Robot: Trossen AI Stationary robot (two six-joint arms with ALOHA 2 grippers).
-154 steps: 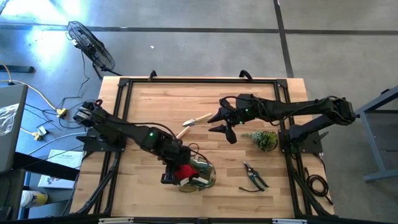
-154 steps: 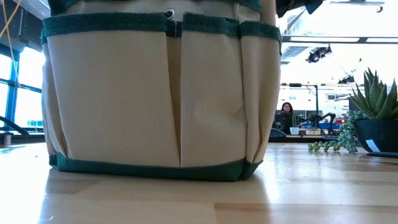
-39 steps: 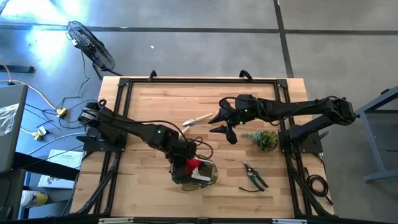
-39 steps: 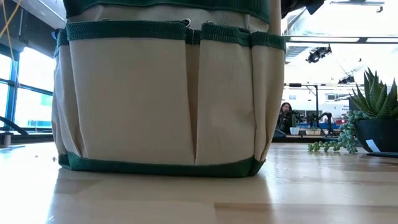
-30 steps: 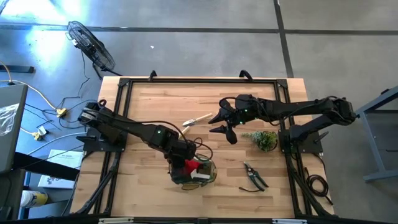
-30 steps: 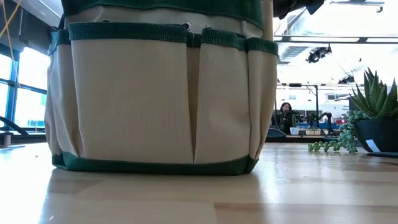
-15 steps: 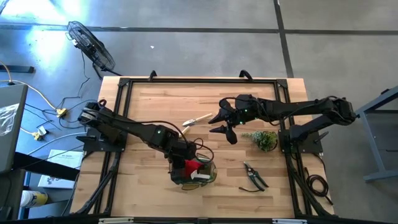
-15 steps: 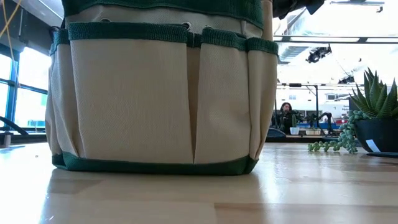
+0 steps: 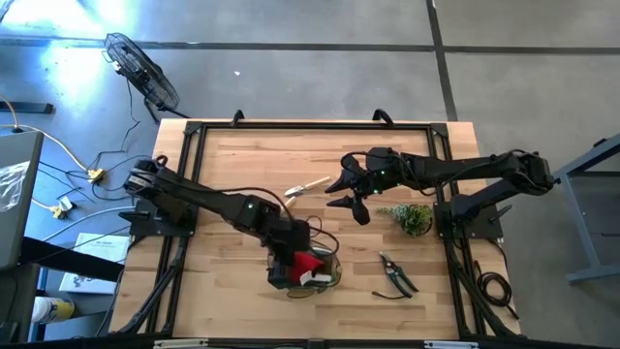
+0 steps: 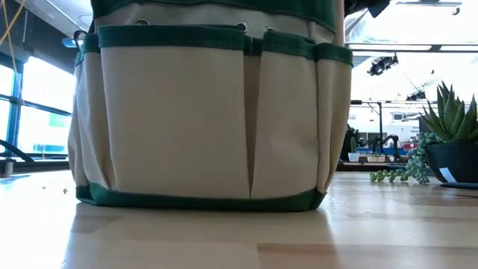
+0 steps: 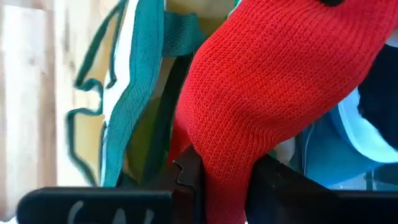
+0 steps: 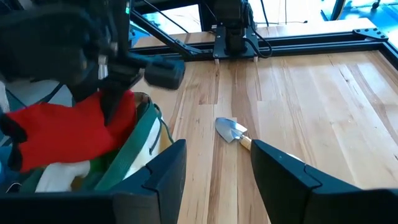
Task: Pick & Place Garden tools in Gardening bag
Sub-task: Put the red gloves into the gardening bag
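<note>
The gardening bag point(image 9: 315, 273), cream with green trim point(image 10: 216, 119), stands near the table's front middle. A red knit glove point(image 9: 308, 263) is over its open top, and my left gripper point(image 9: 293, 262) is shut on it. A wooden-handled trowel point(image 9: 302, 188) lies flat on the table at mid-depth. Beside it, toward the right, my right gripper point(image 9: 345, 190) hovers open with nothing between its fingers. In the right wrist view the trowel point(image 12: 234, 132) lies ahead of those fingers. Black pruning shears point(image 9: 397, 275) lie flat to the right of the bag. My left gripper pinches a bunched part of the red glove point(image 11: 230, 163) between its two fingers point(image 11: 188, 177), with several layers of knit. The fingers slant down from the table's left. The rest of the glove point(image 12: 68, 134) spreads over the bag's mouth; I cannot tell whether it rests on what is inside.
A leafy green plant point(image 9: 409, 218) stands right of centre, between the right gripper and the shears, and shows in the low view point(image 10: 448, 142). A black frame point(image 9: 189, 136) runs round the table's edges. Bare wood lies at the far left and near left.
My left gripper has rolled its wrist over the bag, keeping hold of the red glove. The bag has slid a little toward the table's right edge. My right gripper has kept still.
</note>
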